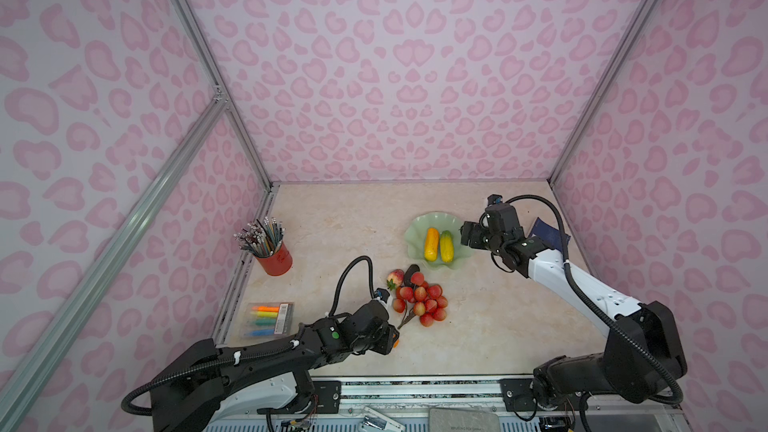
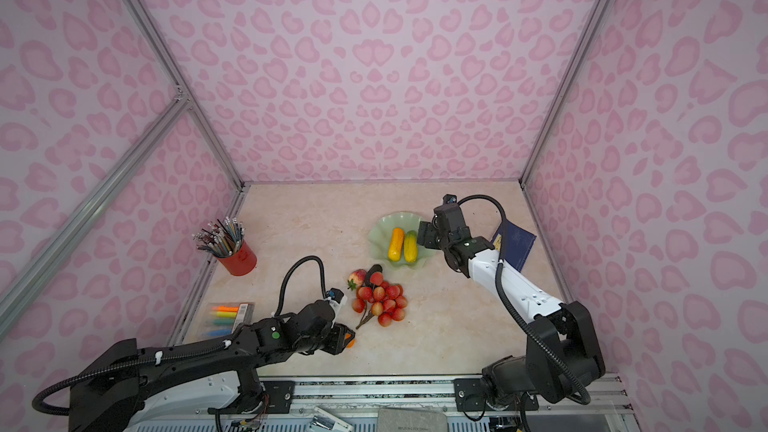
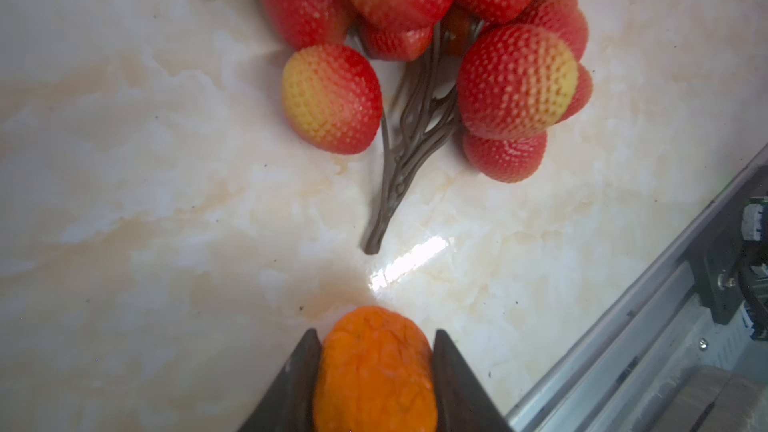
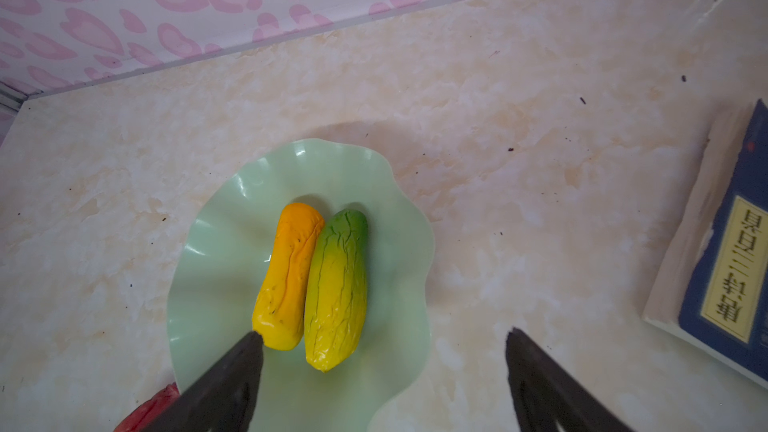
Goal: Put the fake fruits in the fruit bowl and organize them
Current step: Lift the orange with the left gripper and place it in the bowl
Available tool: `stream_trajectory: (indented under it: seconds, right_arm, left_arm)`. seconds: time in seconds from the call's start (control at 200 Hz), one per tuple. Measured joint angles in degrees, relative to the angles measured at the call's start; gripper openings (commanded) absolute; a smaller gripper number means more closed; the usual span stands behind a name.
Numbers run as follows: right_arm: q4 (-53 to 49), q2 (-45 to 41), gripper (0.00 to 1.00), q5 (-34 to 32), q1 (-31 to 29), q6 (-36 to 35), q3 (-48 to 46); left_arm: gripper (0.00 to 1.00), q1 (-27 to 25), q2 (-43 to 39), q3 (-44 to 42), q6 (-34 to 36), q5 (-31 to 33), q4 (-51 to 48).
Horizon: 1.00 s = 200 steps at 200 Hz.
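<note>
Two glossy, wrinkled pieces, the orange-yellow fruit [image 4: 289, 276] and the yellow-green fruit [image 4: 336, 292], are lying touching in the scalloped mint bowl [image 4: 216, 251]. Beside it my right gripper [image 4: 385, 334] is gaping wide; well away, my left gripper [image 3: 376, 332] is pinching the puckered small orange [image 3: 374, 376].

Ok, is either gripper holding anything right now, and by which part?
The left gripper is shut on the small orange, clamped across its two opposite sides. The right gripper is open and holds nothing.

left pincer [image 3: 376, 332]: clamped, low | right pincer [image 4: 385, 334]: spread wide
</note>
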State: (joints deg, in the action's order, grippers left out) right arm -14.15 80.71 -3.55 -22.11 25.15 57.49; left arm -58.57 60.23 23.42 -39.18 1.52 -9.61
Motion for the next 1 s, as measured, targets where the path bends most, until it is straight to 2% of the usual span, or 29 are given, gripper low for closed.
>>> stream_trajectory:
  seconds: [0.17, 0.305, 0.505, 0.655, 0.905, 1.0]
  right_arm:
    - [0.5, -0.3, 0.91, 0.6, 0.8, 0.8, -0.3]
    - [1.0, -1.1, 0.91, 0.8, 1.1, 0.9, -0.8]
    - [0.9, -2.9, 0.91, 1.7, 1.2, 0.8, -1.6]
    - [0.4, -6.3, 0.91, 1.7, 1.2, 0.8, -4.1]
    - [-2.0, -12.5, 0.91, 1.4, 1.3, 0.8, -8.3]
    - [-2.0, -14.8, 0.91, 0.8, 1.4, 0.8, -10.1]
  left_arm:
    - [0.42, 1.0, -2.9, 6.4, 4.2, 3.3, -4.3]
    - [0.42, 5.9, 0.4, 14.7, 10.9, 4.3, -5.3]
    - [0.41, 12.9, 15.8, 31.2, 21.7, 3.1, -4.9]
    - [0.40, 14.6, 30.2, 42.6, 27.1, 1.7, -4.0]
    - [0.41, 17.0, 46.6, 55.5, 29.3, 1.2, -4.6]
    - [0.47, 18.1, 50.4, 58.4, 29.3, 1.2, -4.8]
